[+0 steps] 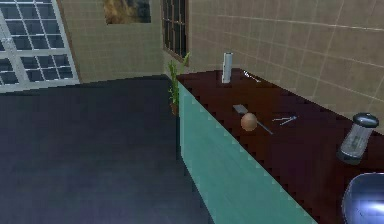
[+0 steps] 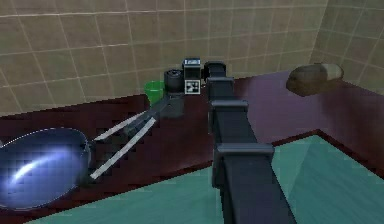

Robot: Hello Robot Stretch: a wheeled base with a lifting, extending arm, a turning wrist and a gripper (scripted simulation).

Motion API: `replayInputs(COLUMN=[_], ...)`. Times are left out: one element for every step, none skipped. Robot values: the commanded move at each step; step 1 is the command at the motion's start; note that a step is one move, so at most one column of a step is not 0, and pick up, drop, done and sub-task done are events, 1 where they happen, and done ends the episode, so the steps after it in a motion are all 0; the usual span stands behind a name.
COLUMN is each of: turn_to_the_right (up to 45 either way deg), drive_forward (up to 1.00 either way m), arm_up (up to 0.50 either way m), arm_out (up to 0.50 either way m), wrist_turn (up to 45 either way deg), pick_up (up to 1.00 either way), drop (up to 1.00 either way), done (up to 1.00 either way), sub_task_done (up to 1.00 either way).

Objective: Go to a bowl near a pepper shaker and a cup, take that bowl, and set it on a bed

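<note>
Forward view: the counter (image 1: 300, 160) runs along the right, dark top over a teal front. I judge I am parked alongside it so the arm can work sideways. A glass shaker (image 1: 358, 138) with a metal cap stands near the right edge. Just below it, in the corner, curves the blue-grey rim of the bowl (image 1: 366, 200). Farther along sit a round brown thing (image 1: 248, 122) and a white roll (image 1: 227, 67).

Arm side view: my arm (image 2: 240, 150) lies out across the counter. My gripper (image 2: 96, 157) slants its fingers down toward the shiny blue bowl (image 2: 40, 172), which rests on the countertop. A green cup (image 2: 153, 90) stands by the wall behind. With shaker and cup close, I take this for the right bowl. I cannot tell the fingers' setting, nor whether they hold anything.
</note>
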Motion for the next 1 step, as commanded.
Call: replayInputs(turn_to_the_right=[0.0], drive_forward=[0.00], arm_up=[0.00], arm_out=[0.00], wrist_turn=[-18.0], pick_up=[0.00], drop=[0.00], done=[0.00], sub_task_done=[0.00])
